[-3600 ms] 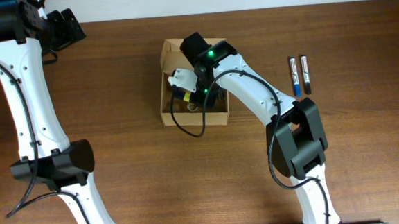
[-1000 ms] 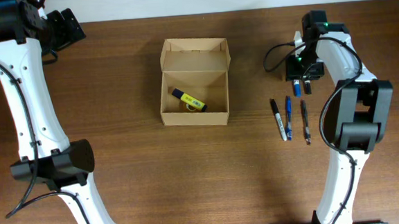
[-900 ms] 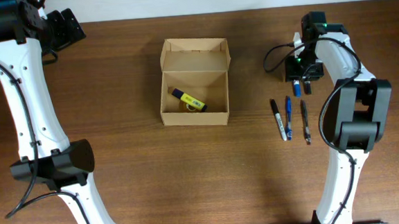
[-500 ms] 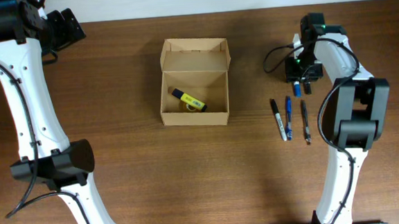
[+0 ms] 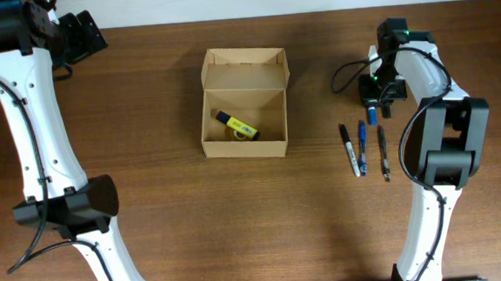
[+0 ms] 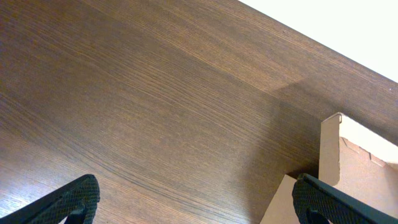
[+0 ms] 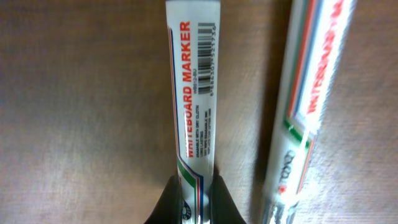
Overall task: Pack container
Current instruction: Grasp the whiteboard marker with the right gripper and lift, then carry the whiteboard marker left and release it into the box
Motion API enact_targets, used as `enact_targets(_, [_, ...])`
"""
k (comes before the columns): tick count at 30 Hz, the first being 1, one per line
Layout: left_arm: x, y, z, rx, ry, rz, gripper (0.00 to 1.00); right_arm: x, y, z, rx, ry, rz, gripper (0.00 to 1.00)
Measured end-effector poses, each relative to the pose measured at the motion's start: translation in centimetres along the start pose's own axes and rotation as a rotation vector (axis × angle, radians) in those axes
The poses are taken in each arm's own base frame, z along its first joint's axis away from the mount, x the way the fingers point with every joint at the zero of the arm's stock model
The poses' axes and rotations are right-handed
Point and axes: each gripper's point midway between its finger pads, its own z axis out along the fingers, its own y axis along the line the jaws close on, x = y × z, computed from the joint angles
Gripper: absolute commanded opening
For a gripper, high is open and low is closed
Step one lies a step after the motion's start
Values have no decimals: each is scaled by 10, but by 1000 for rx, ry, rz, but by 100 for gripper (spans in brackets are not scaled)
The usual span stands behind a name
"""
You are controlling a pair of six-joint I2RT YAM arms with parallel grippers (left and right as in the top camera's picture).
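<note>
The container (image 5: pixel 242 71), a tan cardboard box with its flap lid open, stands mid-table; a yellow highlighter (image 5: pixel 236 126) lies inside. At the right, my right gripper (image 5: pixel 377 93) is down over two whiteboard markers. In the right wrist view its fingers (image 7: pixel 171 199) are shut on one whiteboard marker (image 7: pixel 193 93), still lying on the wood, with the second marker (image 7: pixel 308 106) close beside it. The blue cap (image 5: pixel 372 113) of the gripped marker shows below the gripper. My left gripper (image 5: pixel 87 37) hangs open and empty at the far left back; the box's corner (image 6: pixel 354 155) shows near its right finger.
Three thin pens (image 5: pixel 362 147) lie side by side on the table just in front of the markers. The table's back edge (image 5: pixel 226 18) runs close behind the box and both grippers. The right arm's cable (image 5: pixel 344 72) loops left of the wrist.
The right arm, earlier reaching into the box, now sits at the markers. Over the last second its jaws have closed on one marker. The left arm has not moved.
</note>
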Motion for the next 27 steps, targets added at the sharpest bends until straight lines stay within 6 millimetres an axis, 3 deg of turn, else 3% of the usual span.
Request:
enact_targets(3, [0, 0, 0, 0, 0, 0, 100, 2, 7, -11, -44, 19, 1, 4])
enact_targets(6, [0, 0, 0, 0, 0, 0, 100, -6, 18, -39, -101, -4, 1, 4])
enact_targets(10, [0, 0, 0, 0, 0, 0, 100, -30, 34, -105, -159, -128, -19, 4])
enact_targets(13, [0, 0, 0, 0, 0, 0, 100, -43, 54, -171, -194, -275, -77, 4])
enact_targets(16, [0, 0, 0, 0, 0, 0, 100, -41, 91, -242, -209, -443, -224, 4])
enact_targets(20, [0, 0, 0, 0, 0, 0, 100, -3, 178, -327, -232, -653, -580, 4])
enact_targets(23, [0, 0, 0, 0, 0, 0, 100, 38, 241, -348, -252, -705, -862, 4])
enact_targets(25, [0, 0, 0, 0, 0, 0, 100, 58, 268, -342, -254, -683, -1004, 4])
enact_targets(27, [0, 0, 0, 0, 0, 0, 100, 69, 286, -322, -245, -627, -1117, 4])
